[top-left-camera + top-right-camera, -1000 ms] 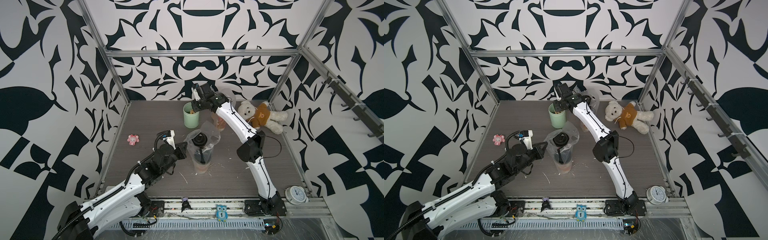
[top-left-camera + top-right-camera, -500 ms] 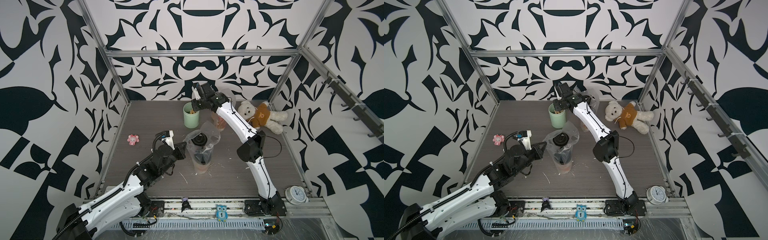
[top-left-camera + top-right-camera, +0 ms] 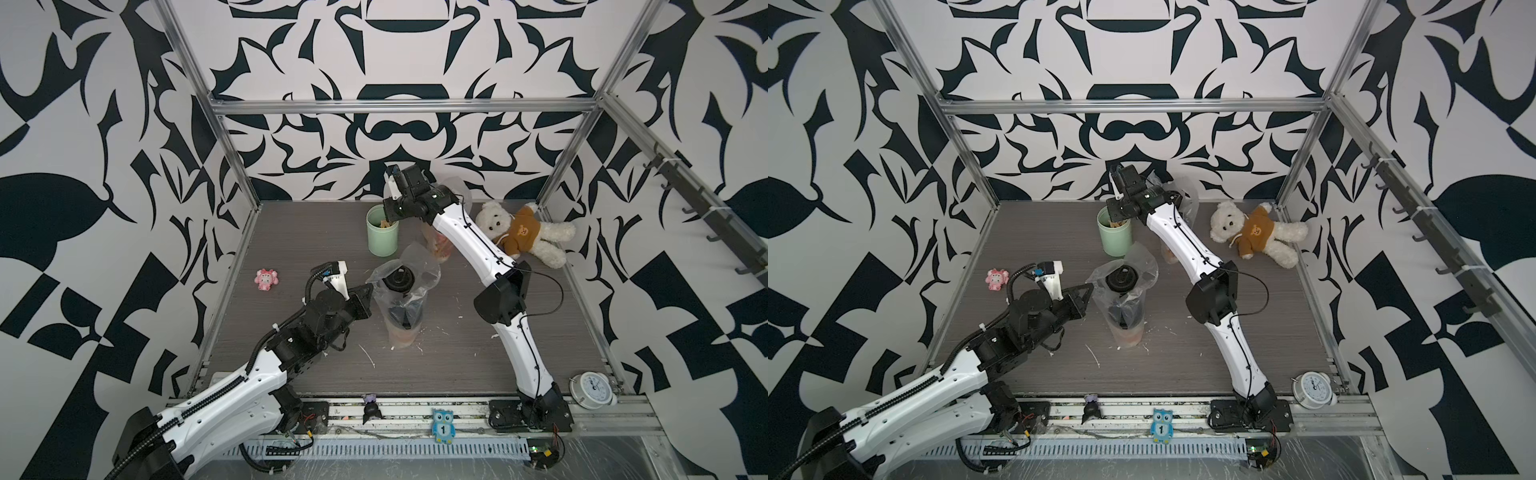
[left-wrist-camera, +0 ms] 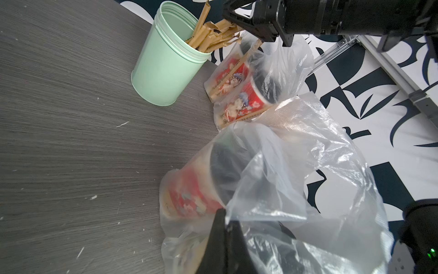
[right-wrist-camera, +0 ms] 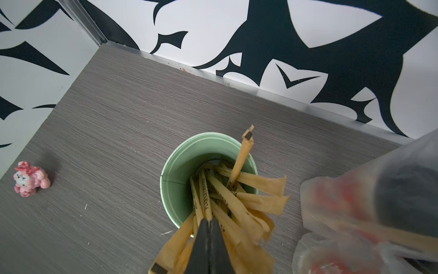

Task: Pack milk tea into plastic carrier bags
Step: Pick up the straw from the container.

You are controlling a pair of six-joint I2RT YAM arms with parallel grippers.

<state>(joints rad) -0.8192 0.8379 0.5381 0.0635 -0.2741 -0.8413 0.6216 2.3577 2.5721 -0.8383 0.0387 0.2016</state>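
left pincer [image 4: 225, 221] pinching carrier bag [image 4: 298, 163] rim, milk tea [image 4: 193, 189] inside

Four milk tea cups [image 4: 248, 97], two plastic bags [image 3: 419, 266], one green cup [image 3: 380, 241], one teddy bear [image 3: 523, 230]

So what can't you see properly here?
- Far bag: in both top views the right arm covers most of it.
- Right gripper: in the right wrist view it is shut among the paper sticks; its fingers hide whether one is pinched.
- Near bag: in the left wrist view crinkly plastic blurs the print on the cup inside.
- Clock: hands too small in both top views.
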